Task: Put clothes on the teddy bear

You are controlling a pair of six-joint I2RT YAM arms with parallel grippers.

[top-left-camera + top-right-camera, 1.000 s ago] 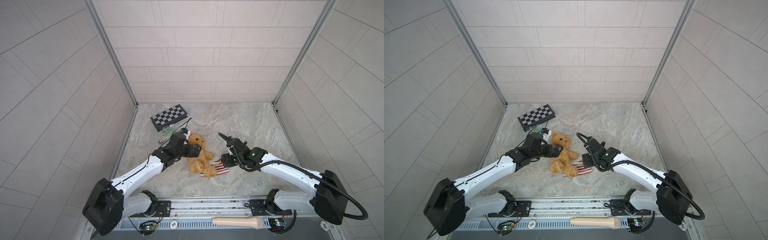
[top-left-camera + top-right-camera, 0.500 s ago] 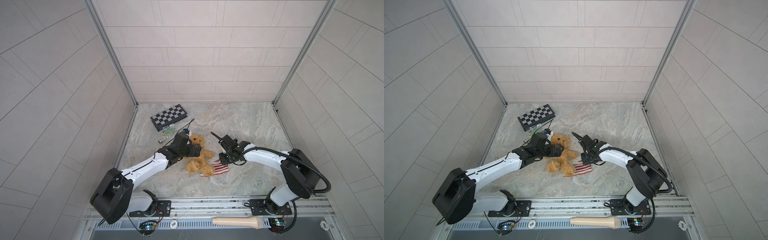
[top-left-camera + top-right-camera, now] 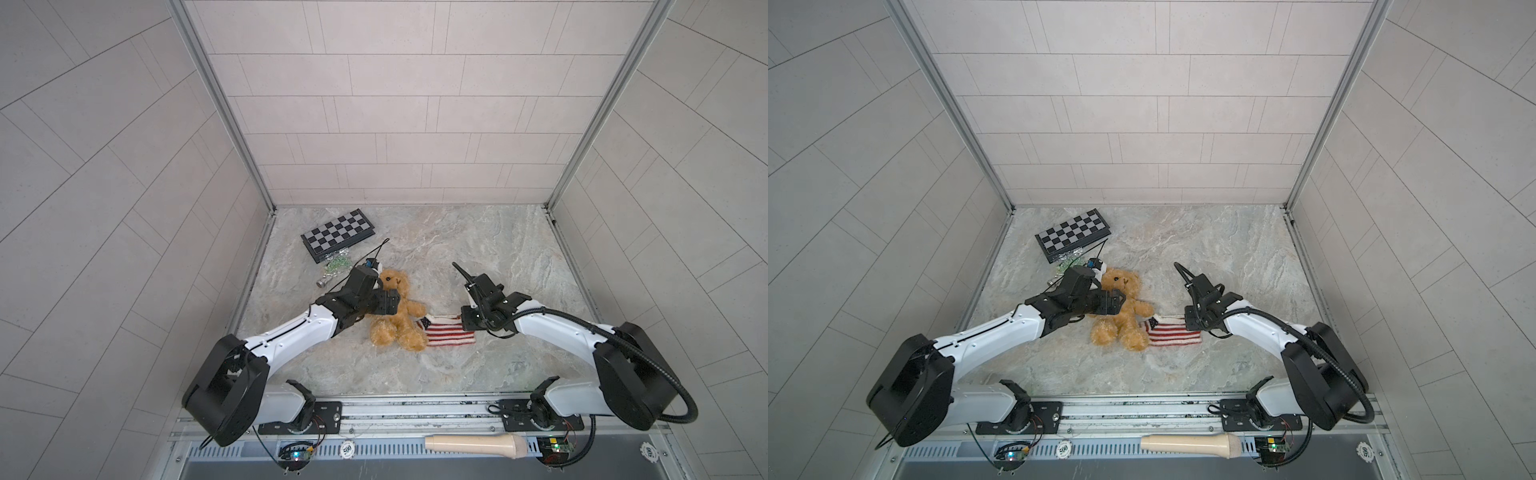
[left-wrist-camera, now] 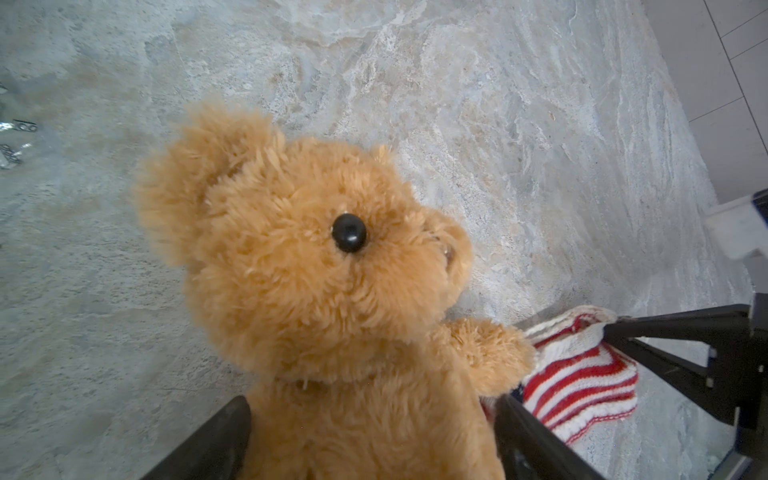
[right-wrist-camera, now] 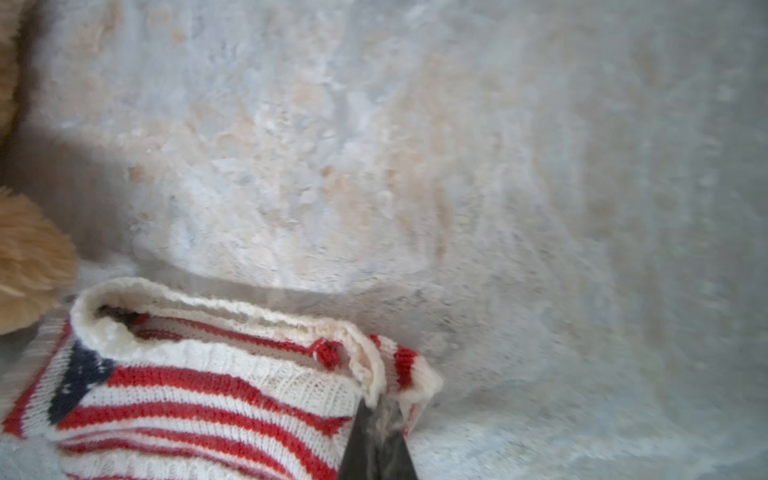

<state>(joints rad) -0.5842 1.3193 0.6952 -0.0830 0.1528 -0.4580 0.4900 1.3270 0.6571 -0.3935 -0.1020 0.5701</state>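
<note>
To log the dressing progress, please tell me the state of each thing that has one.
teddy bear: undressed, face up.
sweater: lying beside the bear, not on it.
left gripper: open, jaws astride the bear's torso.
right gripper: shut on the sweater's edge.
chessboard: lying flat.

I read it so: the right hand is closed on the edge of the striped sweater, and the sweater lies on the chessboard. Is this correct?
Not the chessboard: in both top views the striped sweater lies on the tabletop beside the teddy bear, apart from the chessboard. The right hand is closed on its edge.
</note>
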